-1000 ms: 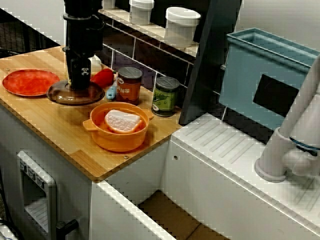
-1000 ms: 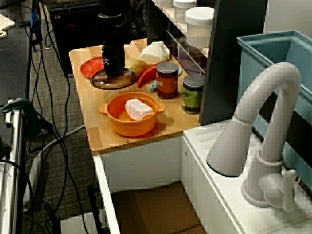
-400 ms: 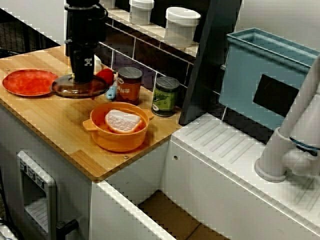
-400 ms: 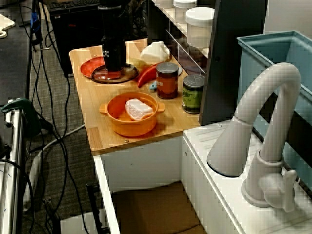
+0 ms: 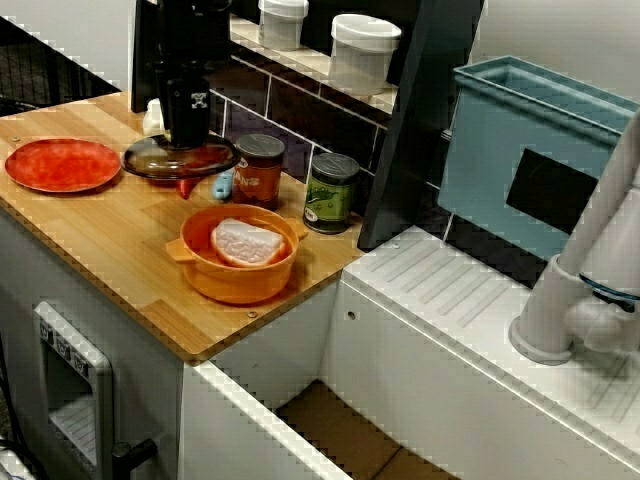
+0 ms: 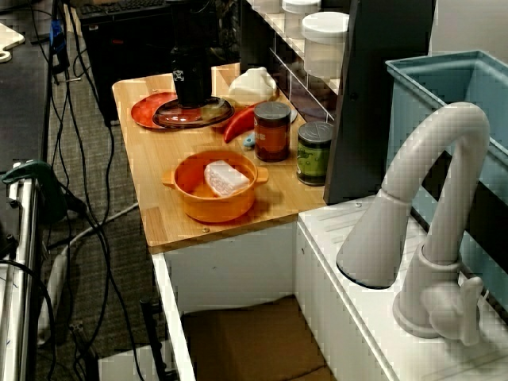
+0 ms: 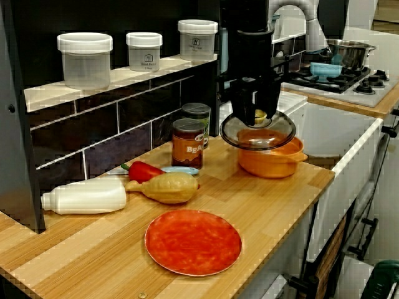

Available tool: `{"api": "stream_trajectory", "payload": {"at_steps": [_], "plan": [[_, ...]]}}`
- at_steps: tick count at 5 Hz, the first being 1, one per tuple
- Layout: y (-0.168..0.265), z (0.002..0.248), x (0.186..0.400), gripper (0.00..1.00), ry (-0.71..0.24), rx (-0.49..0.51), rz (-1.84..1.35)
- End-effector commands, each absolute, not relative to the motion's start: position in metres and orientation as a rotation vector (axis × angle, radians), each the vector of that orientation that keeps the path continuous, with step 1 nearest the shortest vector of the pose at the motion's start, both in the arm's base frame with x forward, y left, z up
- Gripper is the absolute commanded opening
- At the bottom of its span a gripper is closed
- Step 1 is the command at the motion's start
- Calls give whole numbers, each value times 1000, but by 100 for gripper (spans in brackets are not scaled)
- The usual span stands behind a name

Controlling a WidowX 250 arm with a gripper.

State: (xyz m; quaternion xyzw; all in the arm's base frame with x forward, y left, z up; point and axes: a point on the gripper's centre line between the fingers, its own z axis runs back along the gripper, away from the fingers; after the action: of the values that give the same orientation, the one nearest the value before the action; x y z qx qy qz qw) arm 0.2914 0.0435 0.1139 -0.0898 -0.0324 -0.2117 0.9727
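Note:
My black gripper (image 5: pixel 186 143) is shut on the knob of a smoky glass lid (image 5: pixel 216 158), which hangs level above the wooden counter. Seen past the faucet, the gripper (image 6: pixel 192 101) and lid (image 6: pixel 213 113) sit between the red plate (image 6: pixel 145 109) and the red pepper (image 6: pixel 238 125). Looking along the counter, the gripper (image 7: pixel 258 116) and lid (image 7: pixel 282 134) overlap the orange pot (image 7: pixel 274 166). The pot (image 5: pixel 205 275) stands uncovered near the counter's front edge with a pale pink-white chunk (image 5: pixel 243 242) inside.
A brown can (image 5: pixel 260 170) and a green can (image 5: pixel 331 190) stand behind the pot. A white bottle (image 7: pixel 87 195) and a yellow squash (image 7: pixel 166 187) lie by the wall. Jars line the shelf (image 7: pixel 118 78). A sink, faucet (image 6: pixel 429 214) and blue bin (image 5: pixel 530 150) lie to the right.
The gripper has lifted the lid off the counter beside the red plate and carried it up and to the right, towards the cans and the pot.

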Motion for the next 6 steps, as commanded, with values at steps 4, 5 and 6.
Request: {"api": "stream_trajectory", "payload": {"at_steps": [4, 5, 6], "plan": [[-10, 133, 295, 0, -174, -149, -467], [-12, 128, 298, 0, -177, -132, -465], [-12, 119, 296, 0, -176, -102, -473]]}}
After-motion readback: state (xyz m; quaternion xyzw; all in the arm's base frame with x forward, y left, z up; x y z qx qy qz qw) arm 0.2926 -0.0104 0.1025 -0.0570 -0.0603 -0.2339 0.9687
